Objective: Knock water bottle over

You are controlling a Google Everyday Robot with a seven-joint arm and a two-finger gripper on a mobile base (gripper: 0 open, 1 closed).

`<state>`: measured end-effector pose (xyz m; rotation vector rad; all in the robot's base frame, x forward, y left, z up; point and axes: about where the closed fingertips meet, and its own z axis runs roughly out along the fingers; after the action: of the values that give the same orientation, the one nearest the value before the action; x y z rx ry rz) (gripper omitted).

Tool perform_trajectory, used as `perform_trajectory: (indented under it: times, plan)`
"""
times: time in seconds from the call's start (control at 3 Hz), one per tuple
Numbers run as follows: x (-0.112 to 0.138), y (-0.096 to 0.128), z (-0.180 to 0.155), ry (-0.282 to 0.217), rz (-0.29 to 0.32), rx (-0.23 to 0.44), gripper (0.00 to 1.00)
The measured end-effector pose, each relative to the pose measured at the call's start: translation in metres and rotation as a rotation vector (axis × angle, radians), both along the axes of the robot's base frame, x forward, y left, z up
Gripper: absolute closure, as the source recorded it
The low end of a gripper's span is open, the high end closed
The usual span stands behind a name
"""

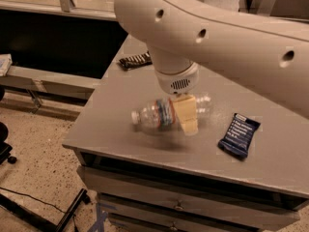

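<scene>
water bottle (pixel 155 115) clear, ribbed, on its side, white cap toward 9 o'clock, blue-red-white label band; gripper (pixel 188 122) at its middle, grip on it unclear, over table (pixel 108 124); dark wrapper (pixel 238 135) at bottle's 3 o'clock.

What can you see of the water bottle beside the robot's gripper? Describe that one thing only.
The water bottle is clear ribbed plastic with a white cap and a blue, red and white label band. It is on its side, with the cap pointing left and the base to the right, over the middle of the grey table top. The gripper stands in front of its middle, hiding part of it. Whether it grips the bottle cannot be told.
</scene>
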<state>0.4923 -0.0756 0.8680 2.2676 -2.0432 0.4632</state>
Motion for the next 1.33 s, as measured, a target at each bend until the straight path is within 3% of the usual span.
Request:
perform_trajectory:
  times: [1.33]
  plan:
    - [-0.0009, -0.0008, 0.0003, 0.004, 0.003, 0.013, 0.0]
